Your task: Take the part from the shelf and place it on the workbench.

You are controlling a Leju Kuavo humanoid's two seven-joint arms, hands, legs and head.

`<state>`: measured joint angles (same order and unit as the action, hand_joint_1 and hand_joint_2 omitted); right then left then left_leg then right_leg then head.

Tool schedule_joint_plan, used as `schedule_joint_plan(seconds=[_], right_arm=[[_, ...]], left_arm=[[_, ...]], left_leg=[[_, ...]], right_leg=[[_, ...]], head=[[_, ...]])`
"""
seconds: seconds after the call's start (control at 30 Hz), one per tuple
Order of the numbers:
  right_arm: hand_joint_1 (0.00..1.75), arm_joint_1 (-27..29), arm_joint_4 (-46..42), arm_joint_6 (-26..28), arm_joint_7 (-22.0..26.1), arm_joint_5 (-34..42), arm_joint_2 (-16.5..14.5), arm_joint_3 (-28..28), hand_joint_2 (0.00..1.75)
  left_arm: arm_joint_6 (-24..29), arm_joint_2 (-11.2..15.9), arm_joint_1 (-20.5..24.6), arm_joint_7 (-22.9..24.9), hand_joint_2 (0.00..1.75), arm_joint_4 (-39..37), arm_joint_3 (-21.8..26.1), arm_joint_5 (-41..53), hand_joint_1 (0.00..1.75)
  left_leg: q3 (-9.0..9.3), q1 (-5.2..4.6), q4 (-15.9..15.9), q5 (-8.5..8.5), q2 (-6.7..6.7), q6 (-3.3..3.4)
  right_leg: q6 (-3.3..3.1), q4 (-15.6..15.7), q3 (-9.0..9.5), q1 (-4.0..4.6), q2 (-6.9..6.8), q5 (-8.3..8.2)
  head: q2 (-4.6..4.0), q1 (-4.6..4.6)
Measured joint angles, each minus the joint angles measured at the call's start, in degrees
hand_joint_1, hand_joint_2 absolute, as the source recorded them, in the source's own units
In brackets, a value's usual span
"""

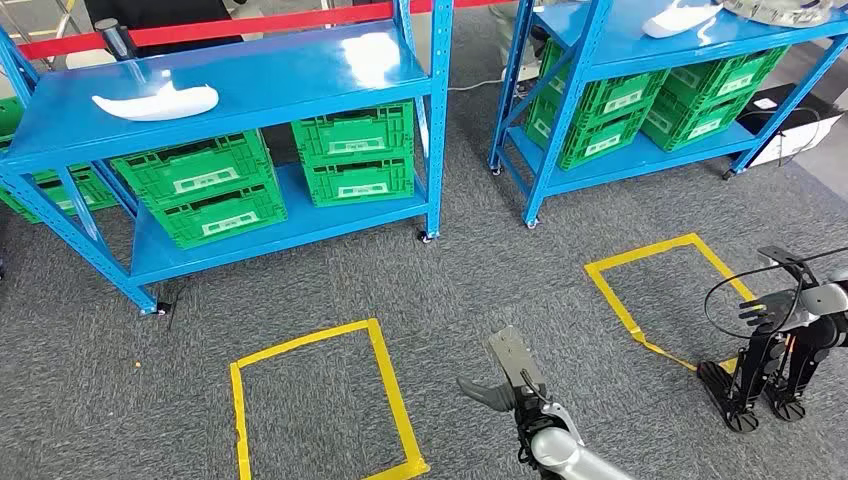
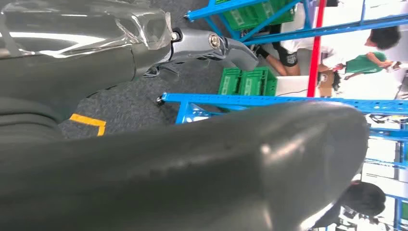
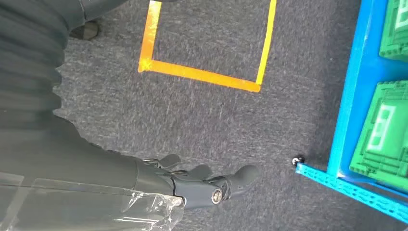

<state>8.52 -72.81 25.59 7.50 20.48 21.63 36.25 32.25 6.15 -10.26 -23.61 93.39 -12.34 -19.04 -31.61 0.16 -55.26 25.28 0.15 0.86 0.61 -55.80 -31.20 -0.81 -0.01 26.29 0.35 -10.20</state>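
Note:
A white curved part [image 1: 157, 102] lies on the top deck of the left blue shelf [image 1: 300, 75]. A second white part [image 1: 680, 18] lies on top of the right blue shelf [image 1: 640, 150]. My right hand [image 1: 515, 385] hangs low over the grey carpet, clear of both shelves, fingers spread and holding nothing. The right wrist view shows the same hand [image 3: 207, 185] open above the carpet. In the left wrist view my left hand [image 2: 207, 45] has its fingers stretched out, with nothing in them.
Green crates [image 1: 210, 185] fill the lower shelf levels. Two yellow tape squares [image 1: 320, 400] [image 1: 665, 290] mark the carpet in front of the shelves. Another robot with cables [image 1: 780, 340] is at the right. People stand beyond the shelves [image 2: 380, 53].

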Motion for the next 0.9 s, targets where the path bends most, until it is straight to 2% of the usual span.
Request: schedule_joint_plan(seconds=[0.07,0.1,0.13,0.2,0.23,0.27,0.3,0.33,0.37,0.43,0.47,0.53,0.6,0.63,0.7,0.73,0.77,0.8,0.83,0.87,0.9], right_arm=[[0.00,0.0,0.0,0.0,0.0,0.0,0.0,0.0,1.75],[0.00,0.0,0.0,0.0,0.0,0.0,0.0,0.1,1.75],[0.00,0.0,0.0,0.0,0.0,0.0,0.0,0.1,1.75],[0.00,0.0,0.0,0.0,0.0,0.0,-0.1,0.2,1.75],[0.00,0.0,0.0,0.0,0.0,0.0,-0.1,0.2,1.75],[0.00,0.0,0.1,0.0,0.0,0.0,-0.1,0.2,1.75],[0.00,0.0,0.1,0.0,0.0,0.0,-0.1,0.3,1.75],[0.00,0.0,0.1,0.0,0.0,0.0,-0.1,0.3,1.75],[0.00,0.0,0.1,0.0,0.0,0.0,-0.1,0.3,1.75],[0.00,-0.1,0.1,0.0,0.0,0.0,-0.2,0.3,1.75],[0.00,-0.1,0.1,0.0,0.0,0.0,-0.3,0.3,1.75],[0.00,-0.2,0.1,0.0,0.0,0.0,-0.3,0.3,1.75],[0.00,-0.2,0.2,0.0,0.0,0.0,-0.3,0.3,1.75],[0.00,-0.3,0.2,0.0,0.0,0.0,-0.3,0.3,1.75],[0.00,-0.3,0.2,0.0,0.0,0.0,-0.2,0.3,1.75],[0.00,-0.3,0.3,0.0,0.0,0.0,-0.2,0.3,1.75],[0.00,-0.2,0.3,0.2,-0.2,0.1,-0.2,0.3,1.75],[0.00,0.0,0.8,0.8,-1.2,0.9,-0.2,0.4,1.75],[0.00,-0.1,2.3,1.6,-3.2,2.5,-0.3,0.6,1.75],[0.00,-0.4,5.5,1.9,-6.1,5.3,-0.7,1.0,1.75],[0.00,-0.7,10.6,1.5,-9.1,9.0,-1.4,1.4,1.75]], left_arm=[[0.0,0.0,0.0,0.0,0.00,0.0,0.0,0.0,0.00],[0.0,0.0,0.0,0.0,0.00,0.0,0.0,0.0,0.00],[0.0,0.0,0.1,0.0,0.00,0.0,0.0,0.0,0.00],[0.0,0.1,0.0,0.0,0.00,0.0,-0.1,0.0,0.00],[0.0,0.1,-0.1,0.0,0.00,0.0,-0.1,0.0,0.00],[0.0,0.1,-0.1,0.0,0.00,0.0,-0.1,0.0,0.00],[0.0,0.1,-0.1,0.0,0.00,0.0,-0.1,0.0,0.00],[0.0,0.1,-0.1,0.0,0.00,0.0,-0.1,0.0,0.00],[0.0,0.1,-0.1,0.0,0.00,0.0,-0.2,0.0,0.00],[0.0,0.2,0.0,0.0,0.00,0.0,-0.2,0.0,0.00],[0.0,0.2,0.0,0.0,0.00,0.0,-0.2,0.0,0.00],[0.0,0.3,0.0,0.0,0.00,0.1,-0.3,0.0,0.00],[0.0,0.3,0.1,0.0,0.00,0.2,-0.3,0.0,0.00],[0.0,0.3,0.1,-0.1,0.00,0.2,-0.3,0.0,0.00],[0.0,0.3,0.1,-0.1,0.00,0.2,-0.3,0.0,0.00],[0.0,0.3,0.0,-0.1,0.00,0.2,-0.3,0.0,0.00],[0.0,0.3,0.0,-0.2,0.00,0.2,-0.3,-0.2,0.00],[0.2,0.2,0.2,-0.6,0.00,0.2,-0.2,-1.2,0.00],[0.7,0.1,0.6,-1.0,0.00,0.2,0.1,-3.6,0.00],[1.2,0.0,1.5,-1.2,0.00,0.2,0.8,-7.1,0.00],[1.8,-0.1,2.8,-1.0,0.00,0.2,2.0,-10.9,0.00]], left_leg=[[-0.17,0.10,-0.4,0.44,-0.02,-0.28],[-0.72,0.20,-1.7,1.39,-0.03,-0.56],[-1.82,0.31,-4.2,2.94,-0.06,-0.86],[-5.58,0.46,-12.2,6.90,-0.08,-1.34],[-7.33,0.48,-15.8,8.14,-0.08,-1.45],[-8.25,0.48,-17.5,8.26,-0.08,-1.41],[-7.97,0.46,-16.8,7.20,-0.10,-1.24],[-6.49,0.40,-13.6,5.21,-0.14,-0.90],[-4.32,0.27,-9.2,2.95,-0.18,-0.37],[-0.96,-0.10,-2.2,0.52,-0.10,0.57],[-0.34,-0.29,-0.8,0.32,-0.02,0.87],[-0.32,-0.47,-0.4,0.31,0.08,1.19],[0.01,-0.23,0.3,-0.15,0.15,1.62],[0.16,-0.07,0.7,-0.38,0.20,1.83],[0.10,-0.01,0.8,-0.55,0.24,2.03],[0.02,-0.02,0.8,-0.55,0.23,2.03],[-0.02,-0.02,0.8,-0.42,0.20,2.00],[0.01,-0.01,0.8,-0.22,0.17,1.94],[0.17,0.02,0.8,0.03,0.12,1.83],[0.42,0.07,0.8,0.33,0.00,1.66],[0.72,0.05,0.7,0.57,-0.21,1.39]], right_leg=[[-0.37,0.2,0.12,-0.32,0.04,-0.15],[-0.68,0.3,0.19,-0.46,0.06,-0.23],[-0.91,0.4,0.25,-0.60,0.07,-0.29],[-1.20,0.3,0.23,-0.43,0.08,-0.26],[-1.27,0.3,0.21,-0.32,0.08,-0.26],[-1.33,0.3,0.24,-0.20,0.10,-0.25],[-1.35,0.3,0.32,-0.07,0.15,-0.23],[-1.36,0.3,0.44,0.06,0.23,-0.21],[-1.37,0.3,0.56,0.15,0.31,-0.19],[-1.29,0.3,0.52,0.45,0.44,-0.16],[-1.15,0.4,0.42,0.50,0.46,-0.18],[-0.59,0.5,0.28,0.54,0.44,-0.22],[-0.21,-0.7,-0.31,0.49,0.37,0.50],[-0.24,-2.8,-1.34,0.45,0.34,1.59],[-0.47,-10.6,-5.14,0.25,0.32,4.97],[-0.36,-14.6,-7.08,0.15,0.32,6.38],[-0.02,-17.1,-8.32,0.05,0.31,7.02],[0.56,-17.1,-8.30,-0.07,0.29,6.60],[1.24,-14.5,-6.97,-0.21,0.23,5.31],[1.81,-10.0,-4.60,-0.32,0.08,3.58],[1.89,-5.4,-2.14,-0.36,-0.16,2.23]], head=[[0.00,0.03],[0.00,0.14],[0.00,0.28],[0.00,0.51],[0.00,0.53],[0.00,0.53],[0.00,0.54],[0.00,0.54],[0.00,0.54],[0.00,0.54],[0.00,0.55],[0.00,0.55],[-0.01,0.53],[-0.01,0.51],[-0.02,0.51],[-0.02,0.52],[-0.02,0.52],[-0.02,0.51],[-0.02,0.52],[-0.02,0.49],[-0.02,0.50]])
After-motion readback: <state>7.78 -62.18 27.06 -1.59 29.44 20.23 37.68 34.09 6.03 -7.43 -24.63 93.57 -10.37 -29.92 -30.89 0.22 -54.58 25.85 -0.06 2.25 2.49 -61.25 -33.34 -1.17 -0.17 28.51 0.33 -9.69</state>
